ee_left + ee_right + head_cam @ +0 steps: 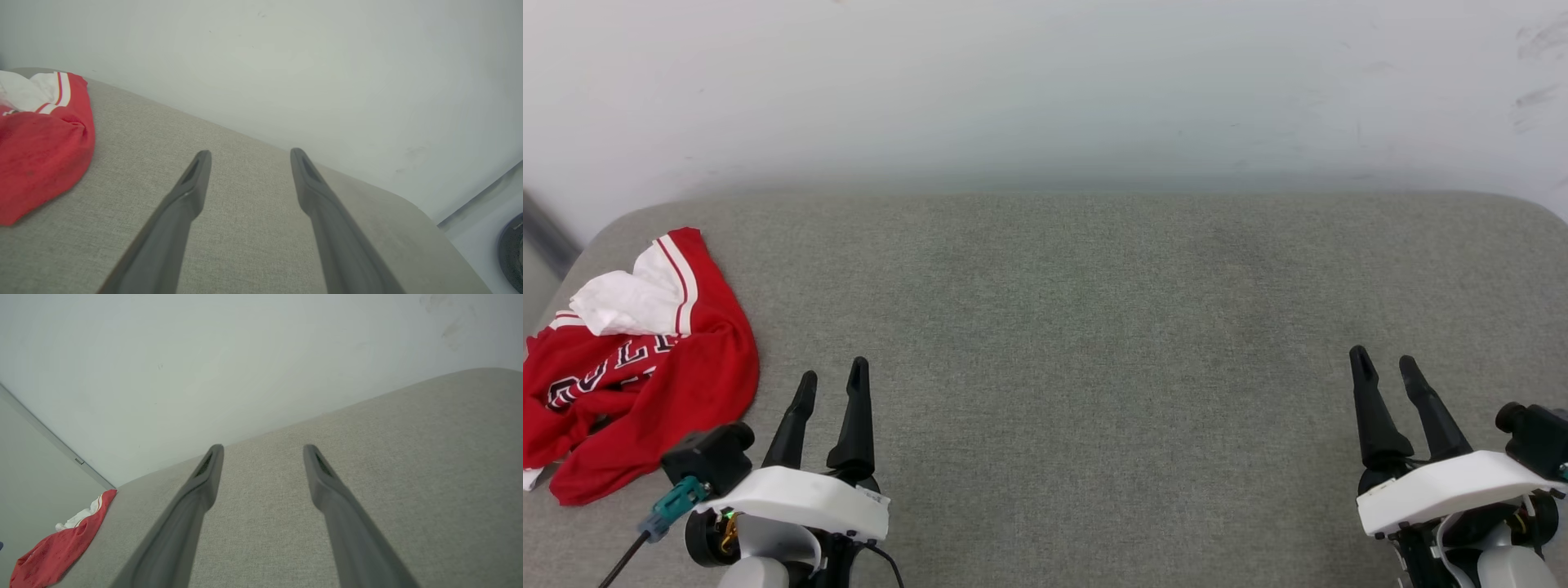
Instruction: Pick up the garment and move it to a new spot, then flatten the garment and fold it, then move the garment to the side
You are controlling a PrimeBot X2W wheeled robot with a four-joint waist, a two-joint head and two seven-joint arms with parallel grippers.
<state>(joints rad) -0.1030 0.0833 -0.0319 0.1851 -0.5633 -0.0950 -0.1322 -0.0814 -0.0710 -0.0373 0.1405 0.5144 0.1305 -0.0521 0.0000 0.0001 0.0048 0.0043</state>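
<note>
Grey woven surface [1094,327] below a pale wall [1045,82] carries the garment [637,367], crumpled at its left edge. Left claw [833,371] hovers near it, spread; right claw [1383,358], also spread, by the right edge.

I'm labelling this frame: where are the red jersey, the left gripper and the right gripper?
red jersey [698,384]: head view, on its red body fabric below the white sleeve.
left gripper [833,369]: head view, midway between its fingertips.
right gripper [1384,356]: head view, midway between its fingertips.
</note>
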